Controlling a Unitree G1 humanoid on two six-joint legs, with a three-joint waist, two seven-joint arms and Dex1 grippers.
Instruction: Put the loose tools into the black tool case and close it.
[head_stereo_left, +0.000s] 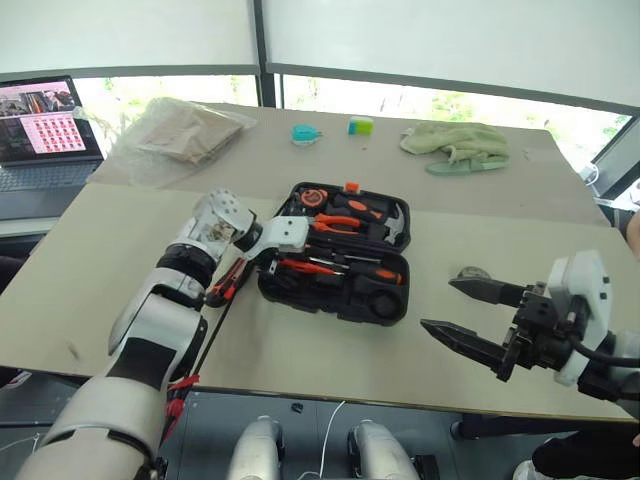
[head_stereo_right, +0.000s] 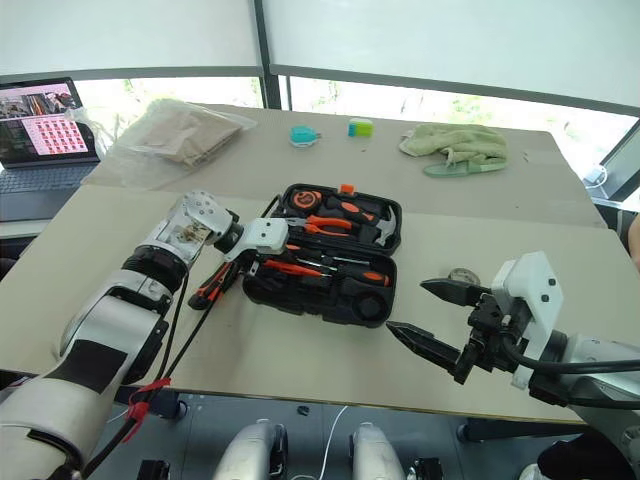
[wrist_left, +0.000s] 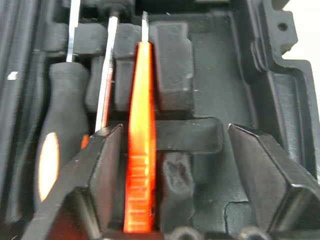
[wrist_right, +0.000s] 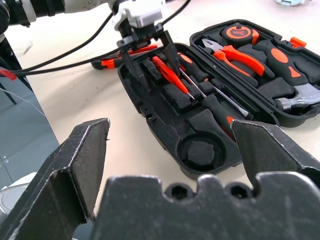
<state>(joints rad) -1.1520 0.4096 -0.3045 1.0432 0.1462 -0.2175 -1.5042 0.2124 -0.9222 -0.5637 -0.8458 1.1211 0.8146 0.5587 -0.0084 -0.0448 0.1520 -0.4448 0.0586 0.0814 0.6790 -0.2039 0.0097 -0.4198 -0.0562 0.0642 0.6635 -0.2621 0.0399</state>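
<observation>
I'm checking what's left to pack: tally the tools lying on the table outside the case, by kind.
utility knife: 1
tape roll: 1
Total: 2

Both pincers agape — left (wrist_right: 150, 52), right (head_stereo_left: 455, 305).

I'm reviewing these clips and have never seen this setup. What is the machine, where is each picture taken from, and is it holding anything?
It is a humanoid robot with two arms. Two pictures come from its head, one from each wrist. On the table lies an open black tool case. The left gripper stands open over an orange screwdriver lying in the case, so it holds nothing. The right gripper hangs open and empty near a small tape roll. An orange utility knife lies beside the case.
</observation>
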